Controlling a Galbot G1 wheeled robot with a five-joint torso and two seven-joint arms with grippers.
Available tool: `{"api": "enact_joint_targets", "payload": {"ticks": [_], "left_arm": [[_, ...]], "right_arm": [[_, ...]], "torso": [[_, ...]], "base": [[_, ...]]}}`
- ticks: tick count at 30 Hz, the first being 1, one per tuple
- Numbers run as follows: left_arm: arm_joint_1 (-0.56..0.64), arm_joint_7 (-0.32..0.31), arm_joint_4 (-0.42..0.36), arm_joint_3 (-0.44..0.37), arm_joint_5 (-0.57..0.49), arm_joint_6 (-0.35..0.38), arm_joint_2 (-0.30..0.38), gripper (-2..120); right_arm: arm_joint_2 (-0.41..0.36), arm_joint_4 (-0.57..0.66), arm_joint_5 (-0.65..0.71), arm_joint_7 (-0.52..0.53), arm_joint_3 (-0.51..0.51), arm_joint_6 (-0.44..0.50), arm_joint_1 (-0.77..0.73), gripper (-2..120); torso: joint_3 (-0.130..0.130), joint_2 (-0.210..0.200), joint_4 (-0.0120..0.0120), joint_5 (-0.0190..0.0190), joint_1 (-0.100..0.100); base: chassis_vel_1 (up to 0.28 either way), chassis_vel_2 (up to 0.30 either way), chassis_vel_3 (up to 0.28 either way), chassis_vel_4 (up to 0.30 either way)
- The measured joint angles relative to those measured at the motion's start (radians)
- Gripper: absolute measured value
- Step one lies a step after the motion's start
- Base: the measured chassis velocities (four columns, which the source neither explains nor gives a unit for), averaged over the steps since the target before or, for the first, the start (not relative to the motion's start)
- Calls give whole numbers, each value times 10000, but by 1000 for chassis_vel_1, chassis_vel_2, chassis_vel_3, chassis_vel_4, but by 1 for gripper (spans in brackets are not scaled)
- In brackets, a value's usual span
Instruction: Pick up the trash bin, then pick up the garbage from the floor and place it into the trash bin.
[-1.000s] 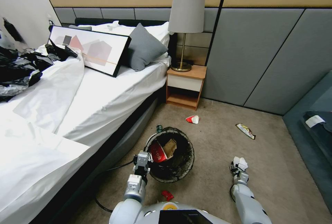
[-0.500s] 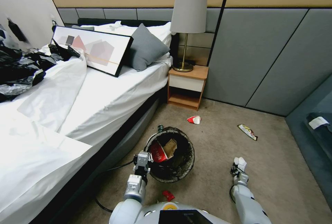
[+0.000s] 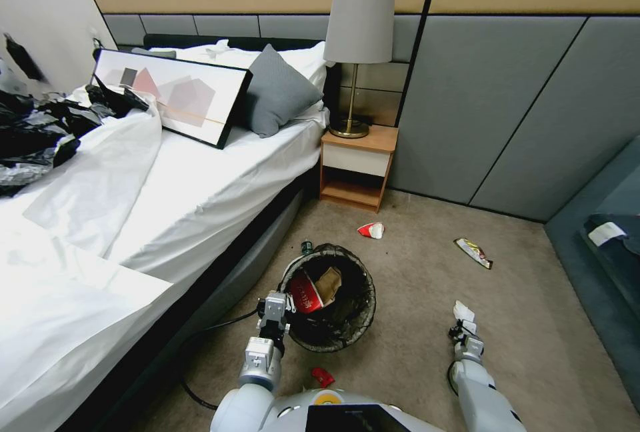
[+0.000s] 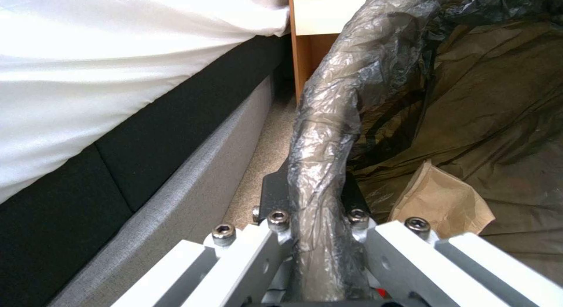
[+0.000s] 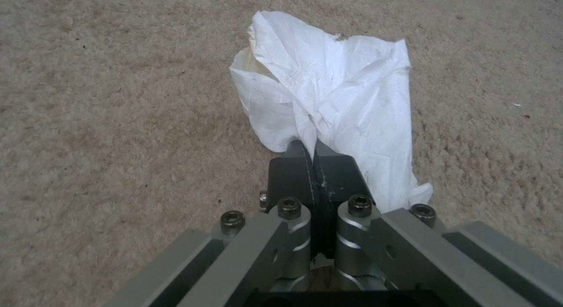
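Observation:
The trash bin [image 3: 333,325], lined with a dark bag, stands on the carpet beside the bed. My left gripper [image 3: 276,307] is shut on its bag-wrapped rim [image 4: 328,122]. A red wrapper [image 3: 305,296] and tan paper [image 4: 443,201] lie inside. To the bin's right, my right gripper [image 5: 311,154] is shut on a white tissue wad [image 5: 328,78], low over the carpet [image 3: 463,312]. More garbage lies on the floor: a red-and-white wrapper [image 3: 371,230], a yellow snack wrapper [image 3: 473,252], a small bottle [image 3: 307,246] and a red scrap [image 3: 323,376].
The bed [image 3: 167,185] runs along the left, with a framed picture [image 3: 170,95] and black plastic bags [image 3: 33,132] on it. A nightstand [image 3: 357,169] with a lamp [image 3: 357,52] stands at the wall. A blue sofa [image 3: 613,232] borders the right. A black cable [image 3: 200,339] trails by the bed.
The right gripper has closed on the tissue. The head view swayed and returned. The left gripper and bin have not moved.

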Motion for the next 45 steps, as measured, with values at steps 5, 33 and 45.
{"api": "enact_joint_targets", "payload": {"ticks": [5, 33, 45], "left_arm": [[4, 1, 7, -10, 2, -2, -11, 0], [-31, 8, 274, 72, 77, 4, -87, 0], [-70, 21, 347, 142, 132, -9, -141, 0]], "right_arm": [[100, 728, -161, 6, -33, 723, -286, 0], [703, 13060, 997, -5564, -2150, 3853, -4325, 0], [48, 13675, 294, -5438, -4775, 3366, -4872, 0]], "torso": [[2, -2, -13, 12, 1], [-2, 0, 4, -8, 0], [-2, -1, 5, -5, 0]], "base": [[0, 0, 0, 0], [0, 0, 0, 0], [0, 0, 0, 0]]}}
